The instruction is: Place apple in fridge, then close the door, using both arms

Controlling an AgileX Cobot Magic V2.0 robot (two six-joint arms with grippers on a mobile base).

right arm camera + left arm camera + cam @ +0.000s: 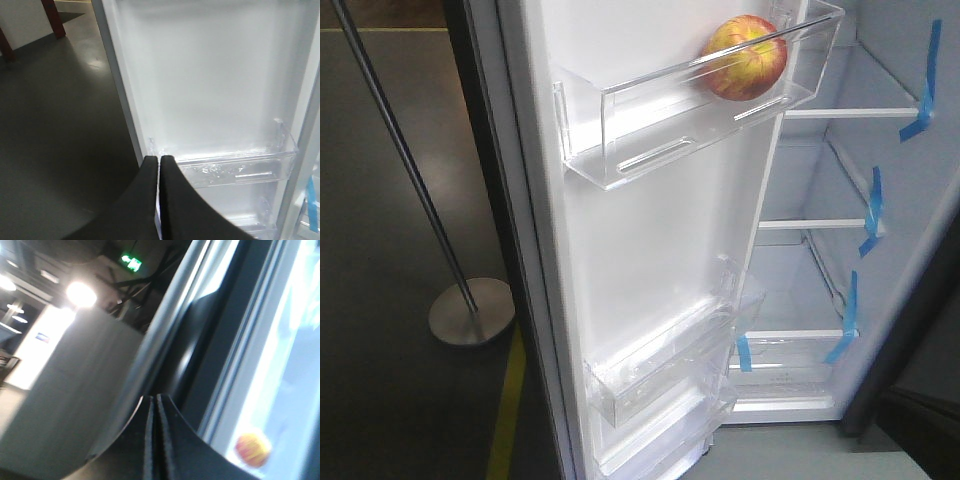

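The red and yellow apple (745, 57) lies in the upper clear bin (650, 130) of the open door (660, 250). It also shows as a blur in the left wrist view (253, 447). The fridge (840, 230) stands open, with white walls and blue tape on its shelves. My left gripper (153, 399) is shut and empty, close to the grey outer edge of the door (165, 335). My right gripper (158, 159) is shut and empty, facing the door's inner face (210, 75) from a distance. Only the right gripper shows in the front view.
A metal stand with a round base (470, 312) and slanted pole stands on the dark floor left of the door. A yellow floor line (507, 410) runs beside the door. Red furniture legs (52, 17) show far left in the right wrist view.
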